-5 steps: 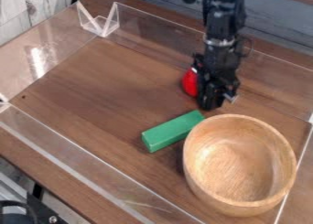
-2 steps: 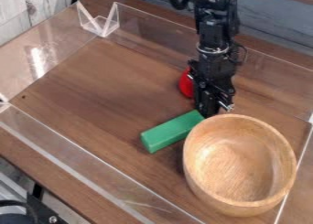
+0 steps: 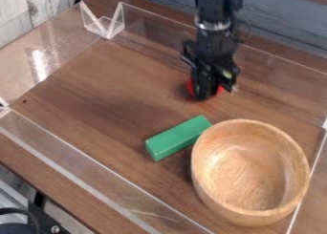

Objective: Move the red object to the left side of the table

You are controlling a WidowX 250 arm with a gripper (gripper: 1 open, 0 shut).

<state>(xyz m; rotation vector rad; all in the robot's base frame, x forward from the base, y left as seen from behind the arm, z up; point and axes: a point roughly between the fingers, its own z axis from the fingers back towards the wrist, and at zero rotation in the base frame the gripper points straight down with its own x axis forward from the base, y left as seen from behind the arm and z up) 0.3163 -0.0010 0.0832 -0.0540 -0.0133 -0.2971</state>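
Pincer (image 3: 212, 82) pointed straight down over the right-centre of the table (image 3: 102, 95), fingers over the red object (image 3: 205, 85) but not gripping it, which shows as a red patch between and just beside the black fingertips. Not lifted clear of the wood; judged to be ungripped and still resting on the table, no shadow gap plainly readable.

Key relation for the coming move: red object not yet held by the pincer, so direction to the object matters more than direction to the goal. Left side of the table open and well apart from the pincer, reached by a sideways carry toward the clear corner piece (image 3: 102, 20) end, away from the wooden bowl (image 3: 250, 171). No long axis worth aligning to on the toy: small, rounded, roughly as tall as wide. Single arm, so no choice of hand.

Materials and shapes: red object glossy, plastic-looking, strawberry-like, green top not visible here. Green block (image 3: 178, 137) flat, rectangular, matte, lying askew between pincer and bowl, touching neither. Bowl turned wood, pale, smooth, with visible grain rings, wide and deep, empty. Table dark brown wood grain, slightly shiny, fenced by low clear acrylic walls with glare along the near edge. Rounded, slick toy judged liable to slip if grip is shallow.
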